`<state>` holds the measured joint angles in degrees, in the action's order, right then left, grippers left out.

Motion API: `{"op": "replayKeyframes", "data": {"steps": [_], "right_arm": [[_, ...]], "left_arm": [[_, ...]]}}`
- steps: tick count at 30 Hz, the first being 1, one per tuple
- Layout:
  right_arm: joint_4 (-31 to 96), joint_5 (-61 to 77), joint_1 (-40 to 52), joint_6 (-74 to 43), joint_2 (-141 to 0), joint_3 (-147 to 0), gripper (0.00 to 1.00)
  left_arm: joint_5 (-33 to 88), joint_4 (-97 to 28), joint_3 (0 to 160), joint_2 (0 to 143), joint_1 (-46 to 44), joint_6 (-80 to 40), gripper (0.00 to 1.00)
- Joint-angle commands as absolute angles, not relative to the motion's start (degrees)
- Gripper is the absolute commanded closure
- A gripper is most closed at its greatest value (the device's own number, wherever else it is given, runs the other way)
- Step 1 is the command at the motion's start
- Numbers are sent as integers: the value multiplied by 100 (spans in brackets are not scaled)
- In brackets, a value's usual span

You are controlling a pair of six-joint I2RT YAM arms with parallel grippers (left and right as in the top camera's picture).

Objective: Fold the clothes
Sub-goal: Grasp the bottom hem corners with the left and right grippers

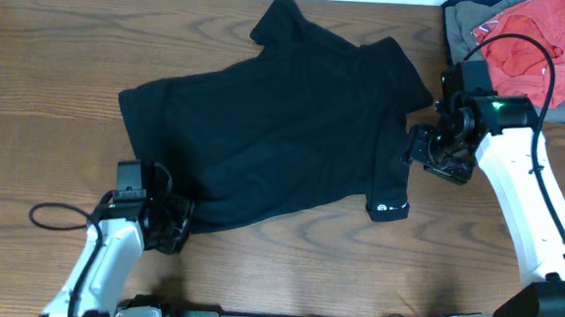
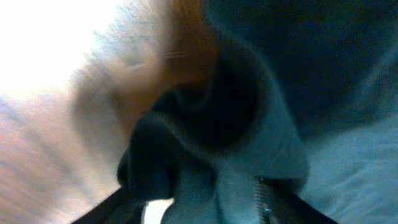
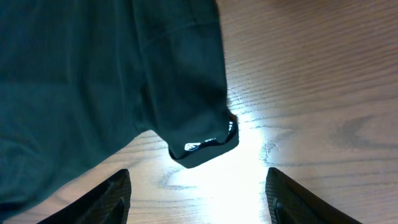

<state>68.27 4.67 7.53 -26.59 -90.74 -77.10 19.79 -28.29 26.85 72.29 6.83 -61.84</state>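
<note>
**A:** Where's the black T-shirt (image 1: 284, 129)?

**B:** Spread out, rumpled, across the middle of the table (image 1: 52, 66).

**A:** And the arms?

**B:** The right arm (image 1: 517, 183) reaches in from the near right corner, with its wrist bent down just beside the shirt's right edge. The left arm (image 1: 109, 256) lies low at the near-left hem.

**A:** The fingers?

**B:** The right fingers (image 3: 292, 199) are spread wide over bare wood, holding nothing. The left fingers (image 2: 102, 211) are closing on a bunched fold of hem. The white logo patch (image 3: 194, 147) sits on the cloth corner just ahead of the right fingers.
</note>
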Motion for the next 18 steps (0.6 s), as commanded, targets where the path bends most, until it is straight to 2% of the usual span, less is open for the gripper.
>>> {"op": "replayKeyframes", "data": {"steps": [1, 4, 5, 10, 18], "right_arm": [[6840, 449, 794, -2738, -9028, -7690, 34], [6919, 449, 794, -2738, -9028, -7690, 38], [6976, 449, 794, -2738, -9028, -7684, 40], [7083, 451, 797, -2735, -9028, -7382, 49], [6309, 646, 797, -2711, -9028, -6084, 52]], "left_arm": [[1649, -2773, 2370, 7832, 637, -6112, 57], [1669, -2773, 2425, 7902, 646, -5924, 91], [1671, -2775, 2436, 7889, 646, -5841, 94], [1669, -2773, 2436, 7885, 646, -5745, 94], [1669, -2753, 2436, 7885, 646, -5531, 94]]}}
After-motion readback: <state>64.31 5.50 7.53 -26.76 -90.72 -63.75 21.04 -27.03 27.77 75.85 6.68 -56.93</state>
